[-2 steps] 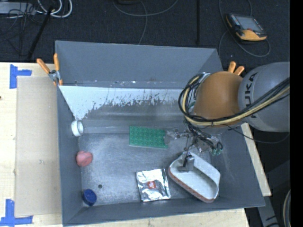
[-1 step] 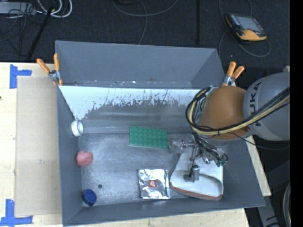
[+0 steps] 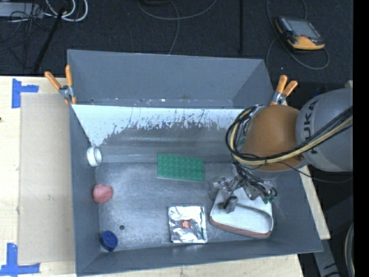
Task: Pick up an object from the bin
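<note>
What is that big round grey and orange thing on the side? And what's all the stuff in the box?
That is a robot arm, reaching in from the right. The camera looks down from above into a grey metal bin. The arm's job is to pick one thing out. Its gripper, the robot's hand, is low over a white oval thing with a brown rim near the front right corner. I cannot tell whether it grips it. Also in the bin: a green studded plate, a silver foil packet, a pink ball, a small blue thing and a white cap.
</note>
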Robot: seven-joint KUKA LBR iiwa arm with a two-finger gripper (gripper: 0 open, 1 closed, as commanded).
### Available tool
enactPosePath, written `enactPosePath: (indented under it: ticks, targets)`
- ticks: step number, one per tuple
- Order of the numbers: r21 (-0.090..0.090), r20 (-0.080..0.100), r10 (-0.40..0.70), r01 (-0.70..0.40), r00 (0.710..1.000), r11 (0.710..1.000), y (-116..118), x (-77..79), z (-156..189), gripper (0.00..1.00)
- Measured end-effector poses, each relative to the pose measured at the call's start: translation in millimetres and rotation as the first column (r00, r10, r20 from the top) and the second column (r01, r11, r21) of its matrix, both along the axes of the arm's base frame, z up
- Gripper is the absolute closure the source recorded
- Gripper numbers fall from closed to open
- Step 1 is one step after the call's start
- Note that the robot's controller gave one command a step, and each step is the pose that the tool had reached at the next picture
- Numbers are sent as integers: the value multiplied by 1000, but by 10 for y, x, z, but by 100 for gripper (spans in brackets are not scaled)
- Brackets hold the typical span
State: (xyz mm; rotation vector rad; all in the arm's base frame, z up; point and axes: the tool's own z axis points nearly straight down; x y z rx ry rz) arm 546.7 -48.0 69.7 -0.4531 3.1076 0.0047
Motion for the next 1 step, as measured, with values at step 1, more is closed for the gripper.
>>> enactPosePath:
  ticks: [1]
  targets:
    - [-3,7,12,-12,1000,1000,126,-36,1324,100]
